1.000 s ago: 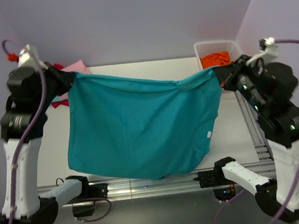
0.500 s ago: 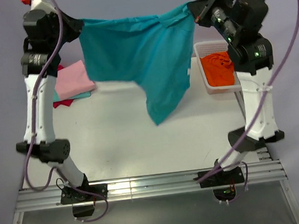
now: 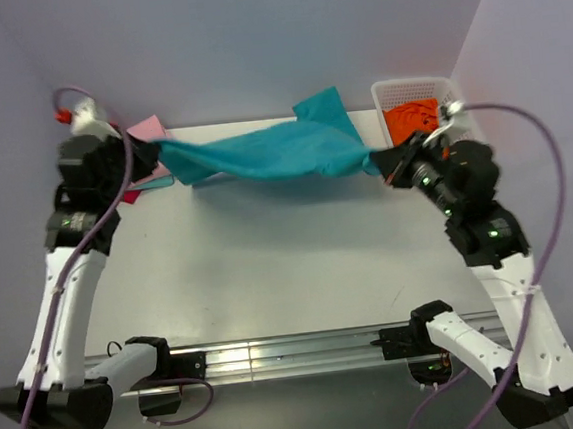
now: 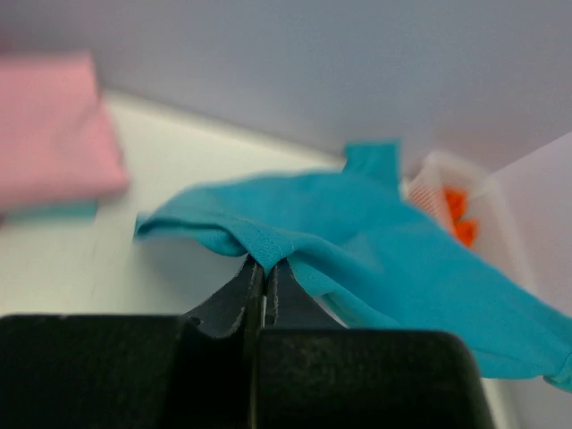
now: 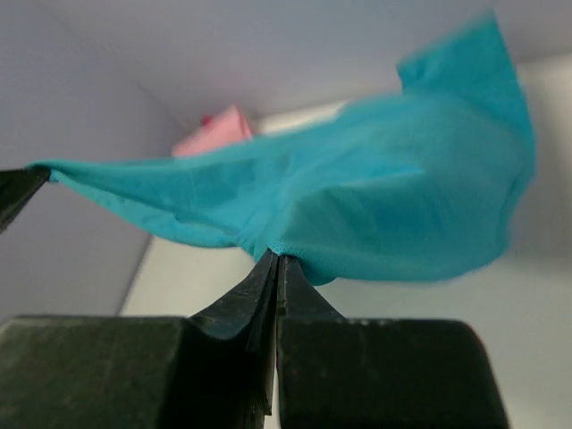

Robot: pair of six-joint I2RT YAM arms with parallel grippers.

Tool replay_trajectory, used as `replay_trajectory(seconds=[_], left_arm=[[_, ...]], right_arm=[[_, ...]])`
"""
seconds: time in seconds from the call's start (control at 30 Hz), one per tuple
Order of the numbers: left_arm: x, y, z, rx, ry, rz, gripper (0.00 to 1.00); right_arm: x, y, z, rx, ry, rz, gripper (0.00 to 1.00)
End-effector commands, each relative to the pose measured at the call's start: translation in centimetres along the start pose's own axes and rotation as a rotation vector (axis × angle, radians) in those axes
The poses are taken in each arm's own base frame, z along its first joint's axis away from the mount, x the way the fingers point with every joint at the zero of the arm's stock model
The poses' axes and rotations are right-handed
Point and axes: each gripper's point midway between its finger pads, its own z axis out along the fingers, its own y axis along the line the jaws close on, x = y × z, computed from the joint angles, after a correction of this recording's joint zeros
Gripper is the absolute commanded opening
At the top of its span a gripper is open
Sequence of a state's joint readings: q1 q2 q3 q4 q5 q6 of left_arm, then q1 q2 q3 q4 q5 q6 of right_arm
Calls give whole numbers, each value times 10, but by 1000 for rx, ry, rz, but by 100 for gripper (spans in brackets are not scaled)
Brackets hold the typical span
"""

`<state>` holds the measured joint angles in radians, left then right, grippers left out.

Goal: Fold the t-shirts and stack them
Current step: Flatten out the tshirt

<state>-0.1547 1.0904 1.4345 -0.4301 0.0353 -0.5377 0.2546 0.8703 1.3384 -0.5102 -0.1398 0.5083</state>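
Note:
The teal t-shirt (image 3: 266,154) hangs stretched in the air between both arms, above the back of the table, with a flap thrown up toward the rear. My left gripper (image 3: 156,151) is shut on its left end (image 4: 268,246). The right gripper (image 3: 380,162) is shut on its right end (image 5: 286,239). A folded pink t-shirt (image 3: 145,132) lies at the back left on other folded cloth, partly behind the left arm; it also shows in the left wrist view (image 4: 49,130). An orange t-shirt (image 3: 413,115) lies in the basket.
The white mesh basket (image 3: 414,88) stands at the back right corner, close to the right arm. The white table (image 3: 271,266) runs forward to a metal rail (image 3: 289,353) at the near edge. Purple walls close in the back and both sides.
Both arms have come down from high above the table. The teal t-shirt, hanging open and then draped, is now flung toward the back and drawn into a narrow horizontal band.

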Motion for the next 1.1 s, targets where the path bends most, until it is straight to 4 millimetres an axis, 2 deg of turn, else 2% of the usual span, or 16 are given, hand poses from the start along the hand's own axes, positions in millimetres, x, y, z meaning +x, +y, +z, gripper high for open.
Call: replay_trajectory(seconds=[0.0, 0.03, 0.07, 0.17, 0.2, 0.33, 0.43, 0.47, 0.5, 0.53, 0.57, 0.63, 0.7, 0.83, 0.93, 1.07], left_arm=[[116, 74, 21, -201, 278, -21, 0], [163, 100, 16, -261, 383, -38, 0], [189, 114, 14, -304, 450, -53, 0], [262, 152, -11, -437, 634, -107, 0], [288, 165, -25, -497, 710, -129, 0], [316, 174, -43, -564, 819, -142, 0], [319, 175, -39, -606, 861, -162, 0], [321, 175, -38, -617, 876, -165, 3], [322, 175, -35, -625, 888, -165, 9], [334, 182, -43, -673, 958, -165, 16], [338, 183, -45, -699, 983, -175, 31], [342, 184, -51, -732, 1021, -178, 44], [335, 188, -58, -778, 986, -160, 57], [300, 164, -61, -707, 859, -202, 87], [270, 145, -68, -633, 755, -233, 90], [266, 138, -82, -618, 766, -247, 84]], right_arm=[[115, -67, 17, 146, 255, 101, 0], [139, -76, 15, 162, 307, 127, 0], [181, -99, 9, 227, 392, 181, 0], [232, -117, -3, 270, 503, 259, 0], [258, -129, -14, 313, 563, 292, 0], [288, -137, -27, 324, 627, 337, 0], [303, -142, -31, 345, 672, 360, 3], [305, -142, -31, 350, 688, 365, 17], [306, -143, -31, 360, 700, 367, 38], [314, -148, -34, 393, 744, 374, 87], [313, -147, -33, 402, 756, 372, 98], [318, -150, -40, 443, 816, 369, 100], [309, -146, -40, 441, 819, 352, 100], [272, -123, -48, 371, 741, 314, 100], [256, -117, -61, 377, 716, 293, 100], [258, -117, -73, 389, 738, 290, 100]])
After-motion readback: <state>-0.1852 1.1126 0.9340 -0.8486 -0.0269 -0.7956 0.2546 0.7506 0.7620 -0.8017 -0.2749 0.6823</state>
